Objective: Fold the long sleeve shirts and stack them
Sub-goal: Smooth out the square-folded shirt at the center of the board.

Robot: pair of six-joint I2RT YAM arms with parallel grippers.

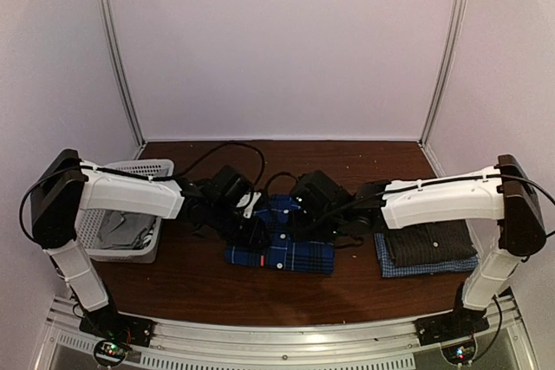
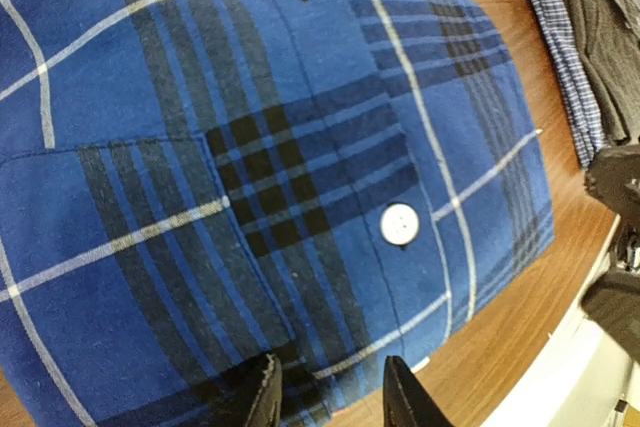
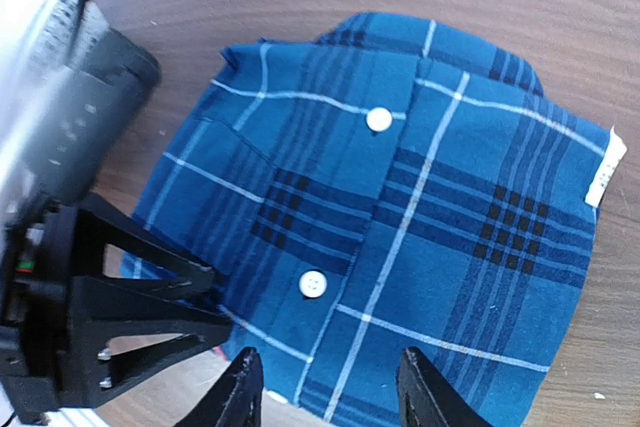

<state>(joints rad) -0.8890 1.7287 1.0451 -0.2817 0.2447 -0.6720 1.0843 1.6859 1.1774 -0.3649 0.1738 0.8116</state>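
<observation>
From the top camera, the blue plaid shirt is lying folded into a rectangle at the centre of the brown surface, button side up. The left arm and right arm are reaching in over its far edge from either side. At the right of the frame, the dark grey shirt is sitting folded on top of the pale blue checked shirt, well apart from the plaid one. A white mesh basket is standing at the left.

In the left wrist view, the plaid shirt is filling most of the frame, with white buttons showing. The left gripper is hovering at bottom centre, released, its fingers parted over the shirt's edge and pinching nothing. The grey and pale blue stack is showing in the upper right corner.

In the right wrist view, the plaid shirt is lying across the centre and right, with a white tag sticking out at its right edge. The right gripper is hanging at the bottom, fingers spread above the cloth and grasping nothing. The left gripper's black frame is sitting at lower left, beside the shirt.
</observation>
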